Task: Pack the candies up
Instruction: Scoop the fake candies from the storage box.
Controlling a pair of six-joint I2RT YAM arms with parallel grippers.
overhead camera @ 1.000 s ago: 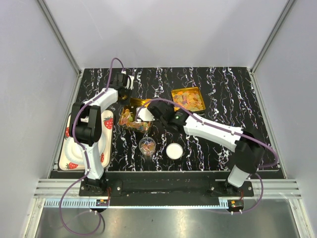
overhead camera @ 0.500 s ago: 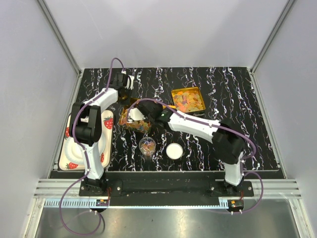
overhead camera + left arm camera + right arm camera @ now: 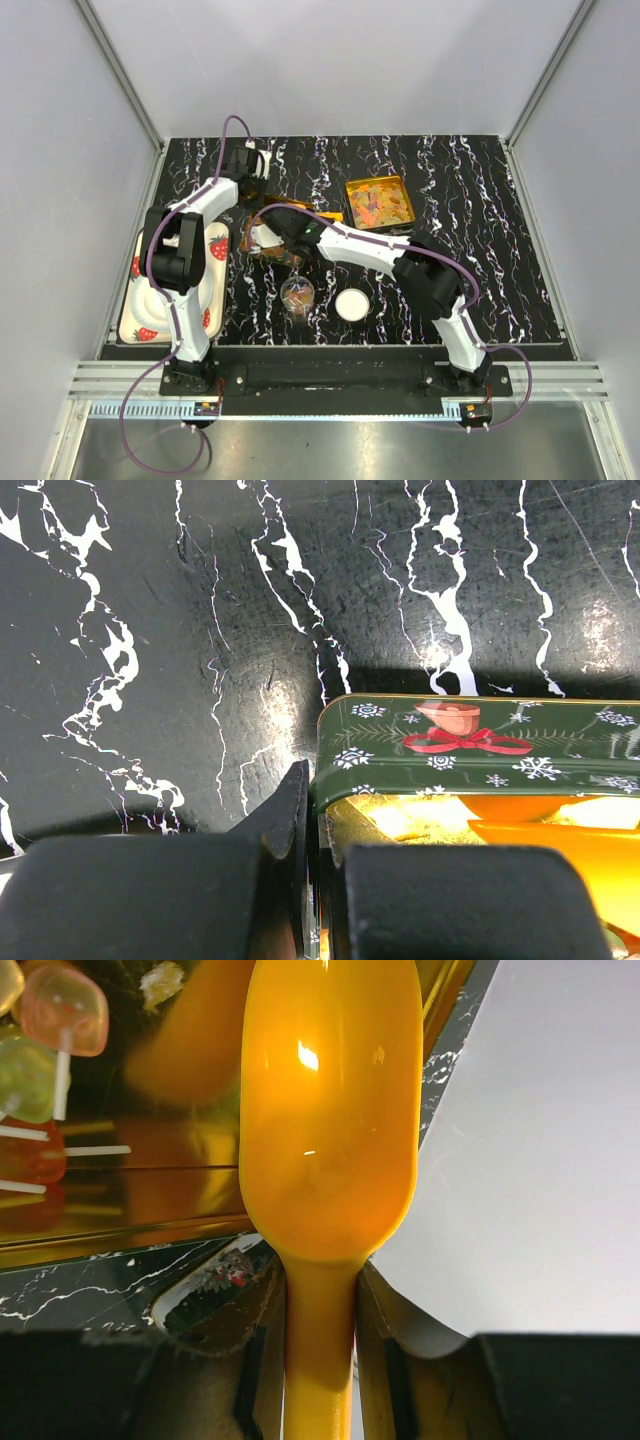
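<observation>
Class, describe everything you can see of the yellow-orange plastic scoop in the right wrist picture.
The yellow-orange plastic scoop is glossy and smooth: a long rounded bowl narrowing to a straight handle. Its visible face is bare. The right pincer clamps the handle between its fingers. The bowl points away from the camera, over the shiny gold tin.

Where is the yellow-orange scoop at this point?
In the right wrist view the scoop sits centre frame, its handle clamped in the right claw, bowl over the gold tin; from above, that tin is left of the table's centre.
</observation>
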